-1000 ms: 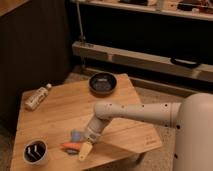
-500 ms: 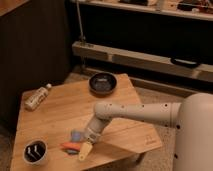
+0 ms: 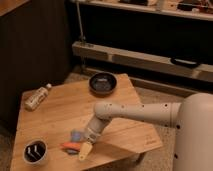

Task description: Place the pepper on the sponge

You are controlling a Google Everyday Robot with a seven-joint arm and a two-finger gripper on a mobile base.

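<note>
The pepper point(image 3: 69, 146), a small orange-red tapered piece, lies on the wooden table point(image 3: 60, 112) near its front edge. The blue-grey sponge point(image 3: 76, 135) sits just behind it, touching or nearly touching. My gripper point(image 3: 85, 150), with its pale yellow tapered tip, points down at the table right beside the pepper's right end. The white arm point(image 3: 135, 112) reaches in from the right and hides part of the sponge's right side.
A dark bowl point(image 3: 102, 82) stands at the table's far edge. A bottle point(image 3: 37, 96) lies on its side at the far left. A dark cup with white pieces point(image 3: 35, 152) sits at the front left corner. A metal rail and shelving run behind.
</note>
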